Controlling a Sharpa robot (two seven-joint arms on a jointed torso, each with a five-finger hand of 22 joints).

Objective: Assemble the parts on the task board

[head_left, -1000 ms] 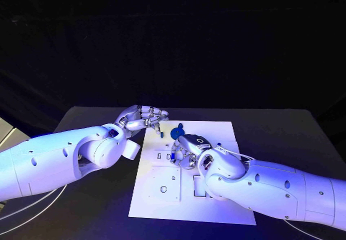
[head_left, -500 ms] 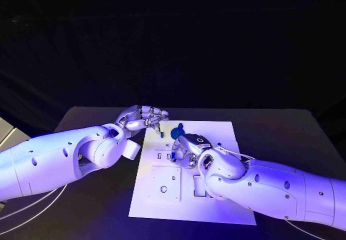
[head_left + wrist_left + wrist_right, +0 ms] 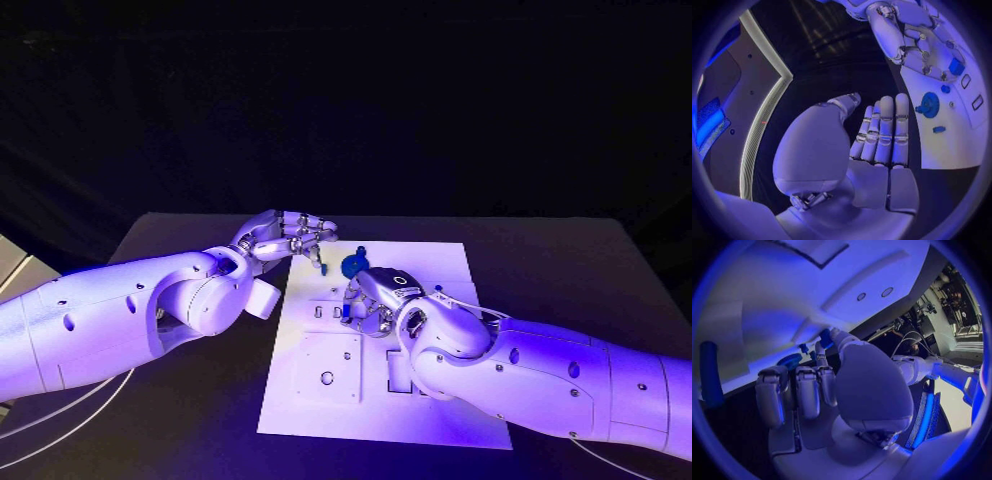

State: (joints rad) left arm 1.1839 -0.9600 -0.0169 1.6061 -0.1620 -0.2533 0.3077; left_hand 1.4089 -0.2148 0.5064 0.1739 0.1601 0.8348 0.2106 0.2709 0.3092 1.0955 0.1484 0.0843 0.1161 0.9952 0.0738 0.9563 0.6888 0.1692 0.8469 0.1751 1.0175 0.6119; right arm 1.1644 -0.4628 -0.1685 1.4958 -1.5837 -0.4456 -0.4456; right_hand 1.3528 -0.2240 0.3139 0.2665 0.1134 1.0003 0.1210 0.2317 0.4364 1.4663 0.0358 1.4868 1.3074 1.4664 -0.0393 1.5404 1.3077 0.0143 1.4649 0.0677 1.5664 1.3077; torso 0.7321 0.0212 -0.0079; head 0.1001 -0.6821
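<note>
Still, both hands unmoved, task board [image 3: 433,262] unchanged

Left hand [image 3: 879,150] is holding nothing, fingers lying straight and side by side, pointing toward the task board [image 3: 954,145]. A round blue part [image 3: 929,104] is sitting on the board. Right hand [image 3: 911,35] is hovering over the middle of the board.

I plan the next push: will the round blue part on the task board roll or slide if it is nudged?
The round blue part looks flat and disc-like, so it would probably slide, not roll. It seems small and light, and the task board looks smooth.
</note>
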